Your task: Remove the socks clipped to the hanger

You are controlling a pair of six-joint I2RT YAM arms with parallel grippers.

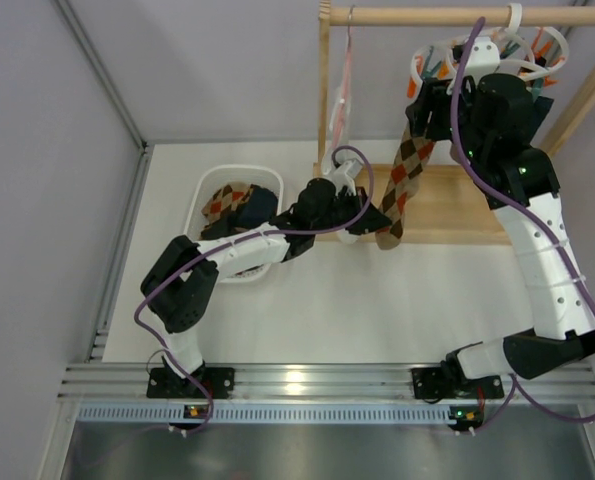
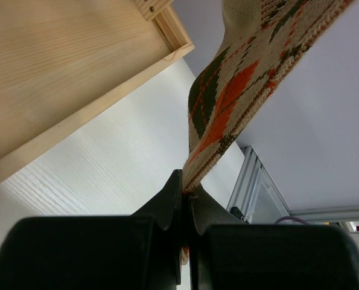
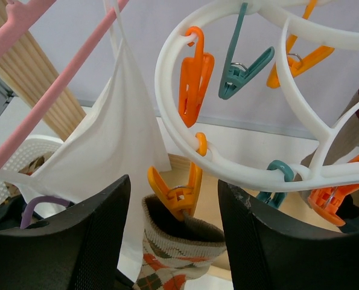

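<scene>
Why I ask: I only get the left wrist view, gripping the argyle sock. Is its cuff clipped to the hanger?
Observer: Yes, an orange clip on the hanger pinches the cuff of the argyle sock.
Operator: Where is the right gripper?
Observer: The right gripper is open, one finger either side of that clip, not touching it.
Operator: Where do I drop it?
Observer: A white basket holding socks sits left of the left gripper in the top view.

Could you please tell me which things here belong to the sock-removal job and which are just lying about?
Job: argyle sock, ring hanger, orange clip on the sock's cuff, left gripper shut on the sock.
Lying about: pink hanger, white cloth bag, wooden rack.
</scene>
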